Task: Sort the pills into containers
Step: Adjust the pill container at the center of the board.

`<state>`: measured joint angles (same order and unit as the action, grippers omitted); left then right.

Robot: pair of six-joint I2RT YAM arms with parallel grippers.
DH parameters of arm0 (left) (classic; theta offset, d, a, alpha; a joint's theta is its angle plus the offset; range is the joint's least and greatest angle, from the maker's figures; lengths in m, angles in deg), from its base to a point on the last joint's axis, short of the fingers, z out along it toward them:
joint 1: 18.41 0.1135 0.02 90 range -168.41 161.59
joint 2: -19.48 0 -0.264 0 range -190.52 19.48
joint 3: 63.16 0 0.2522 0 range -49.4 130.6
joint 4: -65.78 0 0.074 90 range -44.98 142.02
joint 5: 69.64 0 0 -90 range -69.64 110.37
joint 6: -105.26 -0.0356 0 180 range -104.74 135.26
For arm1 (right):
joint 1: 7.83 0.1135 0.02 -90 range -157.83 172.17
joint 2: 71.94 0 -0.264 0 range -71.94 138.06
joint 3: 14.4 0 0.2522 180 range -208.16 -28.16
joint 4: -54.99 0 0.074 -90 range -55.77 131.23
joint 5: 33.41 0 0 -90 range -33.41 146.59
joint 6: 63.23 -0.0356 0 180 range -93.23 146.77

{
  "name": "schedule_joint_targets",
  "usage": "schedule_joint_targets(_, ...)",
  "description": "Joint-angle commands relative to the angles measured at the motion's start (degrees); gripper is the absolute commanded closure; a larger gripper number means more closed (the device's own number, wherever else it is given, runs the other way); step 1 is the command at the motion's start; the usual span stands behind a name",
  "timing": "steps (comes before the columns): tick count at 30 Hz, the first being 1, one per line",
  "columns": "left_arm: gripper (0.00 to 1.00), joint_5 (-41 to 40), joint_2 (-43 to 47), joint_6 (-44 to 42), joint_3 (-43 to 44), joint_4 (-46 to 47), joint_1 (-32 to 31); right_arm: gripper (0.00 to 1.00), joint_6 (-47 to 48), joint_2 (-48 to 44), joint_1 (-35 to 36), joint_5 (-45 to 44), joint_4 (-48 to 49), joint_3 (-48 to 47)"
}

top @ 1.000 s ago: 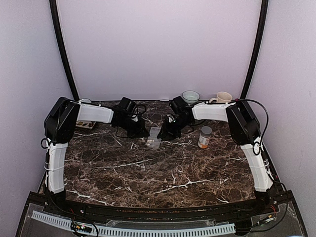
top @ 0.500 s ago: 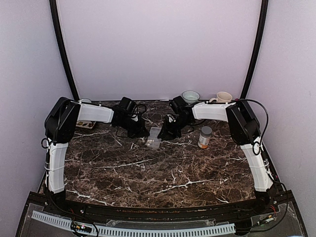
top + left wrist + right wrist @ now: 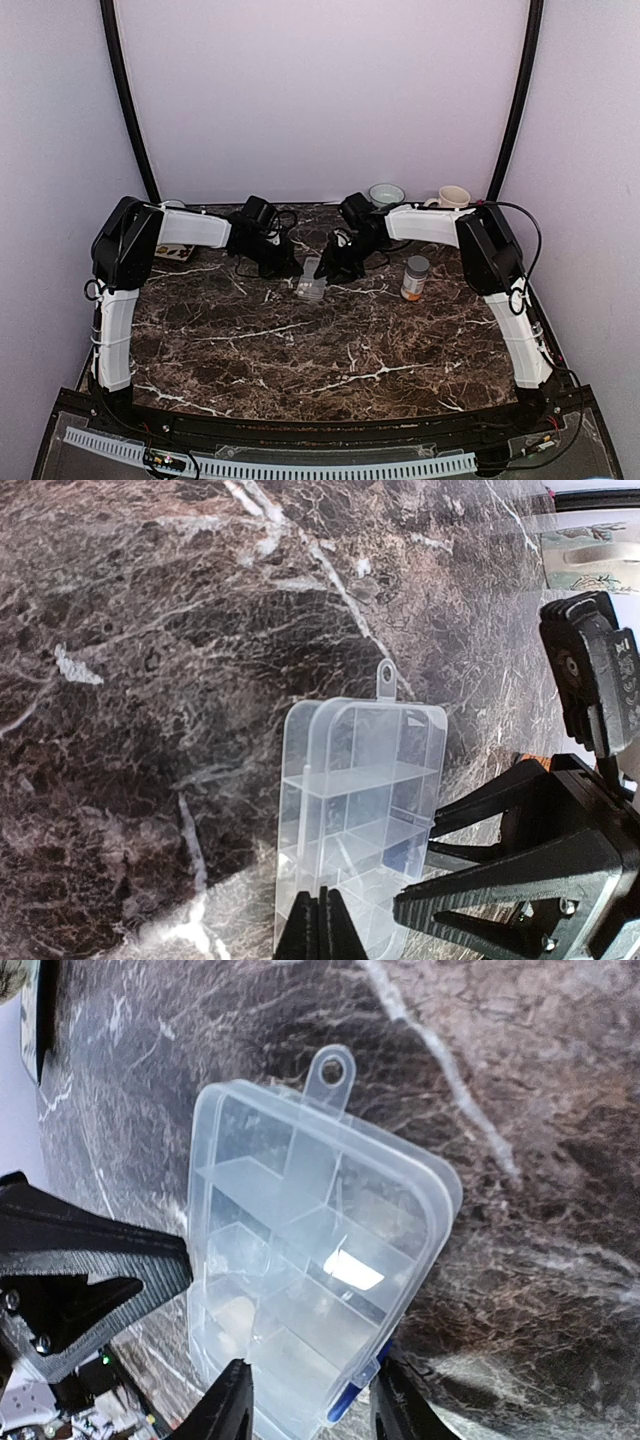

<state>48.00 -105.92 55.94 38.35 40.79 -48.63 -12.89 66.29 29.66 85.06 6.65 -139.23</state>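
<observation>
Organizer box (image 3: 310, 1250) — right pincer (image 3: 312, 1400) astride, bottle (image 3: 415, 277) near

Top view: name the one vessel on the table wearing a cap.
The orange-labelled bottle, grey-capped; the bowl and mug behind it are open-topped.

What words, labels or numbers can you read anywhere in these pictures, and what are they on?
No text can be read in any view.
On the bottle: a white and orange label, its print too small to read.
On the organizer box: clear plastic, no print visible.
</observation>
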Motion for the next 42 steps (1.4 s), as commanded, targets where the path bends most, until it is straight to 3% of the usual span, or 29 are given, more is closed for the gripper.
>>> schedule_joint_targets(1,0.99,3.0,-1.6,-1.0,0.2,-0.5,-3.7,0.55,1.5,3.6,2.5,-4.9,2.5,5.4)
schedule_joint_targets(9,0.91,-0.3,0.4,-1.7,-0.4,-2.5,-3.6,0.54,1.9,1.1,1.8,-7.1,2.9,7.9)
schedule_joint_targets(27,0.89,-3.0,5.8,-0.2,-5.8,0.5,-3.0,0.48,2.1,-2.7,0.3,-10.3,3.4,12.2)
schedule_joint_targets(42,0.72,-6.3,8.2,0.8,-6.8,2.6,-2.4,0.46,2.6,-4.7,0.1,-11.7,4.4,14.9)
